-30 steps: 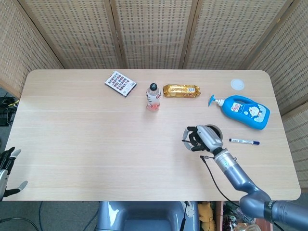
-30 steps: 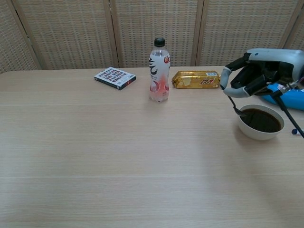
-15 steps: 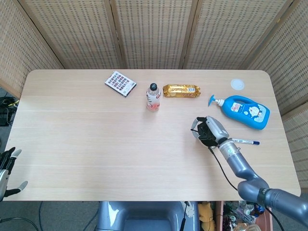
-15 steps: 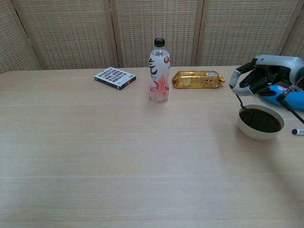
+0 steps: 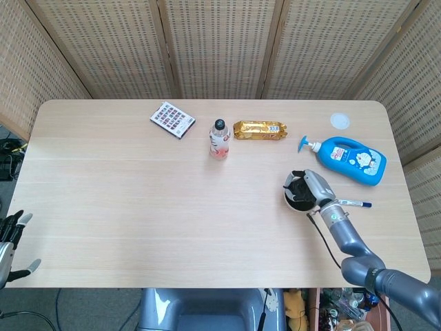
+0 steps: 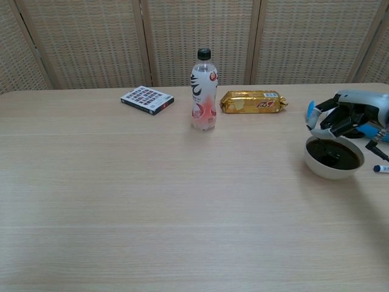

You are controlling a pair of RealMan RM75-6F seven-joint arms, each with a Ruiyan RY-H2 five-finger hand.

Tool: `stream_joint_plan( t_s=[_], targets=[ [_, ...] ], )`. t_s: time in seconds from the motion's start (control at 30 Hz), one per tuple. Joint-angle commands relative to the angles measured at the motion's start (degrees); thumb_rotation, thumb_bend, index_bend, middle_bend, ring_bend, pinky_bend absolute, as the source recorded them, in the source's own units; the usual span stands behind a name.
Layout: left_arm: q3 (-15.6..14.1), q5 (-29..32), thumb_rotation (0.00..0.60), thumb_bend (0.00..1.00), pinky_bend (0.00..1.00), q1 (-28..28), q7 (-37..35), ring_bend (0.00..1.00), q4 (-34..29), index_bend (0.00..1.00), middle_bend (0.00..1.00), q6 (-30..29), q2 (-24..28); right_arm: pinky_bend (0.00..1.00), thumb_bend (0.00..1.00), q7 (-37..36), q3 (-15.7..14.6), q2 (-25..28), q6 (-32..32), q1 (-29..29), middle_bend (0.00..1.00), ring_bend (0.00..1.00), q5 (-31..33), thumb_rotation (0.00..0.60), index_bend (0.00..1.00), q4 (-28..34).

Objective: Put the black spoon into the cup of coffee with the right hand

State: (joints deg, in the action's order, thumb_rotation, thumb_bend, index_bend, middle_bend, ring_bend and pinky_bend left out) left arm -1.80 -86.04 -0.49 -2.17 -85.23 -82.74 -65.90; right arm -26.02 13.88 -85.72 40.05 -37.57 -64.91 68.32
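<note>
The white cup [image 6: 331, 170] of dark coffee [image 6: 335, 157] stands at the right of the table, and in the head view the cup [image 5: 295, 201] is half covered by my hand. My right hand [image 6: 344, 115] [image 5: 308, 187] hangs just over the cup's far rim with its fingers curled in. It holds the black spoon [image 6: 322, 145], which shows only as a dark shape reaching down into the coffee. My left hand [image 5: 10, 243] is off the table's front left corner, its fingers apart and holding nothing.
A blue pump bottle [image 5: 351, 159] lies behind the cup and a marker [image 5: 350, 203] lies to its right. Further back are a pink drink bottle [image 6: 204, 91], a gold snack pack [image 6: 253, 101], a patterned box [image 6: 147, 99] and a white lid [image 5: 340, 121].
My right hand has moved right and down with the spoon, from left of the cup to over it. The spoon's end went from the rim into the coffee.
</note>
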Motion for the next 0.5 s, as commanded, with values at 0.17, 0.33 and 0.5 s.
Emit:
stream_joint_plan(
  t_s=[0.17, 0.33, 0.5],
  targets=[
    [-0.06, -0.04, 0.600, 0.23, 0.00, -0.02, 0.04, 0.00, 0.01, 0.00, 0.00, 0.00, -0.06, 0.95, 0.64, 1.27, -1.52, -0.84, -0.53, 0.41, 0.91, 0.94, -1.02, 0.600, 0.70, -1.81],
    [-0.11, 0.16, 0.600, 0.23, 0.00, 0.15, -0.07, 0.00, 0.11, 0.00, 0.00, -0.09, 0.01, 0.95, 0.64, 2.05, -1.45, -0.86, -0.99, 0.13, 0.91, 0.94, -1.14, 0.600, 0.70, -3.22],
    [-0.28, 0.09, 0.600, 0.23, 0.00, 0.28, -0.15, 0.00, 0.20, 0.00, 0.00, -0.14, -0.13, 0.95, 0.64, 2.65, -1.07, -0.74, -1.16, -0.05, 0.91, 0.94, -0.83, 0.600, 0.70, -4.36]
  ],
)
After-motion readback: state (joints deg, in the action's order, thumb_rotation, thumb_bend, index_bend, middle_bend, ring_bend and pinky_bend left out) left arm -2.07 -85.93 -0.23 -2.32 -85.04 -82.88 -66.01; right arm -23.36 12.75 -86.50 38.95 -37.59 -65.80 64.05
